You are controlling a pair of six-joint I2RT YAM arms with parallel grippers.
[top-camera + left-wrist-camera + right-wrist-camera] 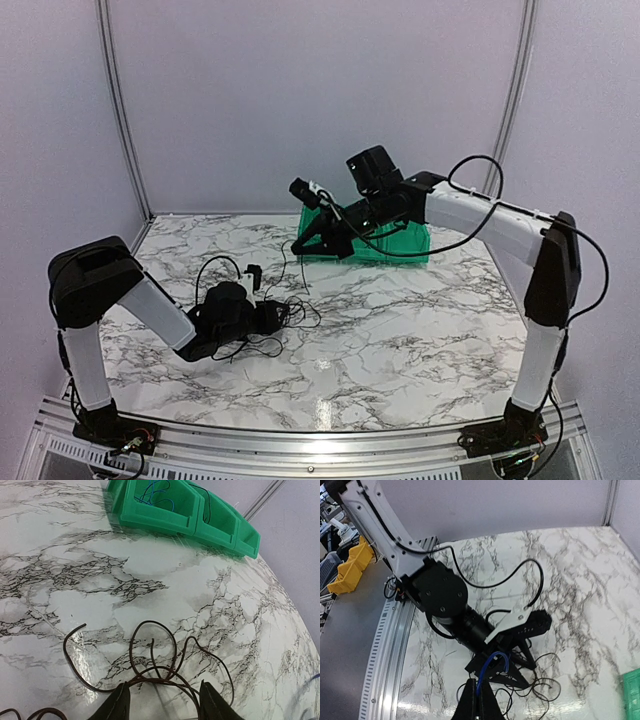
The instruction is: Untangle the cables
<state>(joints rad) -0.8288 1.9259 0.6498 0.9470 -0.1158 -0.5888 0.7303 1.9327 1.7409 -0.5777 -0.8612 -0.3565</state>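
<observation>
While our right gripper [479, 686] is pinched shut on a loop of blue cable [495, 657] up by the green bins [400, 245], our left gripper [164, 692] sits low over the marble table [420, 330]. Its fingers are spread either side of the black cables [152, 678], clamping nothing. We'd say we're on the separating step. Next, the left probably needs to close on those black loops and pin them, so the blue can come away without dragging the pile. We can't tell if it's snagged.

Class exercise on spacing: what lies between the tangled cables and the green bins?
Only bare marbled tabletop separates cables from bins, per left wrist view.
</observation>
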